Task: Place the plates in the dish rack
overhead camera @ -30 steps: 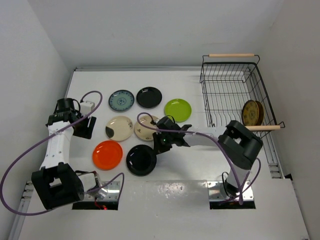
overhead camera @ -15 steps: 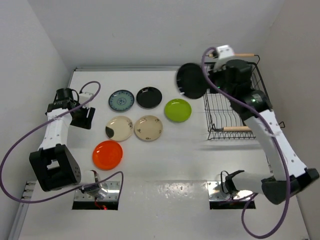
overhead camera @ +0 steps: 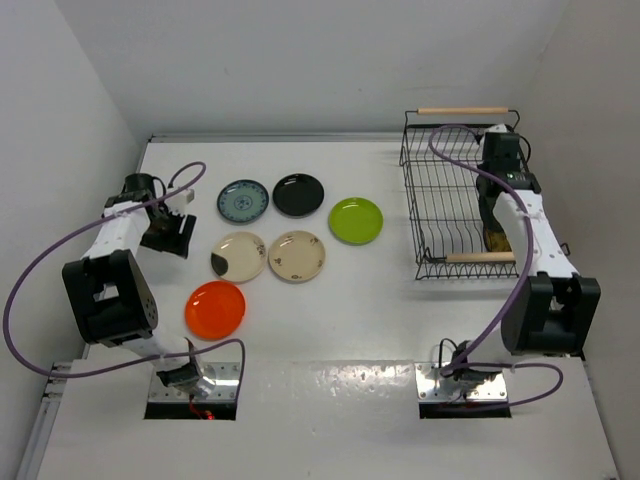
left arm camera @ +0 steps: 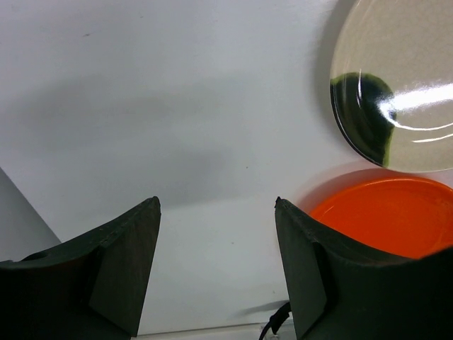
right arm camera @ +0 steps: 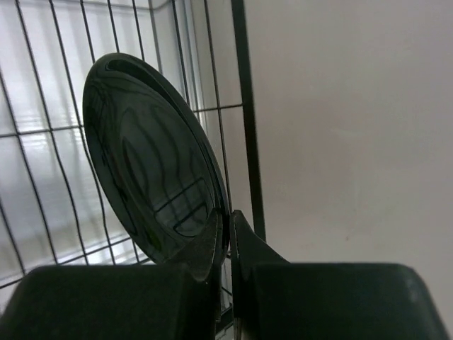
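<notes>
Right gripper (right arm camera: 228,221) is clamped on the rim of a black plate (right arm camera: 145,163), holding it upright inside the rack (overhead camera: 432,195) by its right wall. Left gripper (left arm camera: 216,212) hangs open and empty near the table's (overhead camera: 340,340) left edge. 6 plates (overhead camera: 298,256) lie mid-table. A brown plate (overhead camera: 494,238) seems to stand in the rack.

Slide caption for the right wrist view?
Right gripper pinching a black plate by its rim, dish rack wires behind.

free table (overhead camera: 395,250) between lime plate (overhead camera: 355,220) and dish rack (overhead camera: 462,110), black plate (right arm camera: 141,177) hemmed by wires (right arm camera: 244,106)
</notes>
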### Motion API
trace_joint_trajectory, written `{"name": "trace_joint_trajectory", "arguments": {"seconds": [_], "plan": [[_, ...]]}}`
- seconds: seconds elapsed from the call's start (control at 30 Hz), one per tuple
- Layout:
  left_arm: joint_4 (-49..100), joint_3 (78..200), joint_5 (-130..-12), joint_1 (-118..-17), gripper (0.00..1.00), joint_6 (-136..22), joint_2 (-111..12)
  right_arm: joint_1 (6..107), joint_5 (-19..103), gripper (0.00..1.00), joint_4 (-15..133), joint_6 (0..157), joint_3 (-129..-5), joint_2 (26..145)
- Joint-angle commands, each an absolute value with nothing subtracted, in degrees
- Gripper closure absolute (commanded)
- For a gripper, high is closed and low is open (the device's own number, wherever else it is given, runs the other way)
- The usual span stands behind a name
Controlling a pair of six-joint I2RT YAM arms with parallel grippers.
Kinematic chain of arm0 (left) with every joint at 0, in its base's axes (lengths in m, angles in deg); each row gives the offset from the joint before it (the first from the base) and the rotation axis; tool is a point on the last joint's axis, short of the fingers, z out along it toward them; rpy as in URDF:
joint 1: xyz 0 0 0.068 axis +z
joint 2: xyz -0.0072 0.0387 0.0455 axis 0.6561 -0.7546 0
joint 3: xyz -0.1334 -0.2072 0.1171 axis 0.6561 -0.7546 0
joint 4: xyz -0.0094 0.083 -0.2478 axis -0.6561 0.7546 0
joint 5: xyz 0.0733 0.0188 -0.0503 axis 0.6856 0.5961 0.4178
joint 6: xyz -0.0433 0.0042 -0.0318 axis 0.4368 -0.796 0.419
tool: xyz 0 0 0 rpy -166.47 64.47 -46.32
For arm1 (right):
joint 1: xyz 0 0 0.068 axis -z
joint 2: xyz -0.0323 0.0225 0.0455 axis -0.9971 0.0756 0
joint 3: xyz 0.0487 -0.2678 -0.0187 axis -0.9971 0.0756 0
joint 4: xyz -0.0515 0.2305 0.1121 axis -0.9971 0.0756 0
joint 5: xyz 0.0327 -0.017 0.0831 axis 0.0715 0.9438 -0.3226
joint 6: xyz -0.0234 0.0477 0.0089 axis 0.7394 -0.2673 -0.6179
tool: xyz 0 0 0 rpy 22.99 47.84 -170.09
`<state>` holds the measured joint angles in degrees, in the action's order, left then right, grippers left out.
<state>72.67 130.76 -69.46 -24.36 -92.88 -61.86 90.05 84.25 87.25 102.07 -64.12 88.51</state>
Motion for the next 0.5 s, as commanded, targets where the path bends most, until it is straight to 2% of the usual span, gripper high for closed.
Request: {"name": "trace_joint_trajectory", "arguments": {"seconds": [0.0,0.27,0.47], "plan": [[71.23,133.94,-70.18,-24.75,0.29,-92.80,-62.88,91.46,86.25,1.00,79.83,105.11,-61.86,88.00],[71.23,135.52,-70.18,-24.75,0.29,-92.27,-64.56,91.99,91.16,1.00,76.83,105.90,-54.83,89.50],[71.23,135.52,-70.18,-24.75,0.29,-92.27,-65.09,92.26,88.27,1.00,76.12,103.10,-50.95,88.97]]}}
